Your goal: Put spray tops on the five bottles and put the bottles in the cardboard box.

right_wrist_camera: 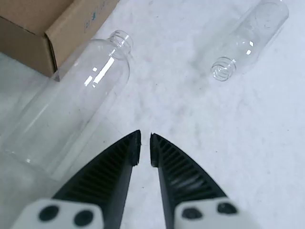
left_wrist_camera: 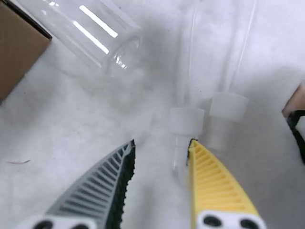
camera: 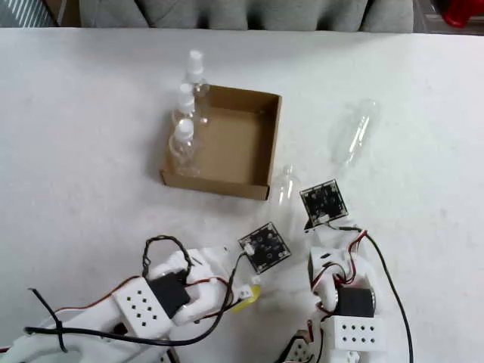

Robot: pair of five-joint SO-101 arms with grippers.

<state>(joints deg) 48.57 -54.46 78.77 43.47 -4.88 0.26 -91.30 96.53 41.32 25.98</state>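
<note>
Left pincer (left_wrist_camera: 161, 145) released, grey and yellow fingers spread wide, nothing between them. Two spray tops lie on the table just past its tips: one spray top (left_wrist_camera: 186, 125) right off the yellow fingertip, the second top (left_wrist_camera: 228, 107) just beside the first, farther out. Their thin tubes run away from the pincer and out of frame.

Right pincer (right_wrist_camera: 144, 140) clenched on nothing, black tips nearly meeting with a sliver of gap. Near bottle (right_wrist_camera: 81, 105) lies on its side just beside this pincer, uncapped, neck pointing away, shoulder close against the box (right_wrist_camera: 47, 19) corner. Far bottle (right_wrist_camera: 248, 40) lies well apart, also uncapped, mouth turned toward the pincer.

High view: three capped bottles (camera: 186, 128) stand in a row along one wall of the box; cannot tell if the farthest sits inside or just behind the rim.

Hard to read: near bottle is cut off in the left wrist view, only its clear body showing. A dark cable and a tan shape sit at that frame's edge, unidentified. From above, both pincers sit under their camera boards.

Table (camera: 91, 113) white, faintly mottled. Grey padded seat back (camera: 227, 11) along the far edge; something red (camera: 463, 11) at the far corner
</note>
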